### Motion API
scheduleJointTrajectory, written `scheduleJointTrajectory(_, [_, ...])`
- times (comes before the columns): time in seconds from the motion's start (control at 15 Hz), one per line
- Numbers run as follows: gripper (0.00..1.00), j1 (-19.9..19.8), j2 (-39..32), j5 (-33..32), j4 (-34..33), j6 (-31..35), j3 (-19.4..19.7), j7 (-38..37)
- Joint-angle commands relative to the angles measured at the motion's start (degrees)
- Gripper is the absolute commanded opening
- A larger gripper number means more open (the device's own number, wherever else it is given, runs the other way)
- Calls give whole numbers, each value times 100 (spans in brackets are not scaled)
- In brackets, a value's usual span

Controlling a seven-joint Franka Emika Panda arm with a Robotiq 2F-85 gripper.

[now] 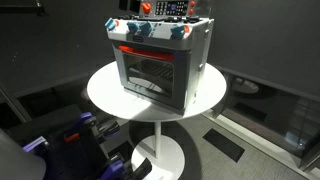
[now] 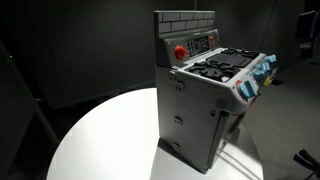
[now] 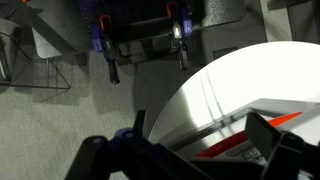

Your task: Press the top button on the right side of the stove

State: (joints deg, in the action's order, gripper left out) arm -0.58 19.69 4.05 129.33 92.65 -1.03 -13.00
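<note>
In both exterior views the stove [image 1: 158,62] [image 2: 205,100] stood upright near the middle of the round white desk [image 1: 100,90] [image 2: 100,140]. In the wrist view the jaws hung spread apart and empty above the desk's curved edge.

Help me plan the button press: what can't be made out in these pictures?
Stove: top panel cut by the top edge in an exterior view; its shaded side there shows no buttons.
Side marks: in an exterior view, too small to tell if buttons.
Gripper: outside both exterior views; in the wrist view dark, blurred, jaws apart, body cut by the bottom edge.
</note>
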Motion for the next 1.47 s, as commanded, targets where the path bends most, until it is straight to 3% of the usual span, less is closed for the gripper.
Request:
scheduleJointTrajectory(0.0, [100,-31,-1,7,-11,-9,-26,9])
scheduleJointTrajectory(0.4, [100,-70,-106,-11,-196,193,-15,-71])
scheduleJointTrajectory(1.4, [100,-26,-1598,-612,-1738,2281,-66,-449])
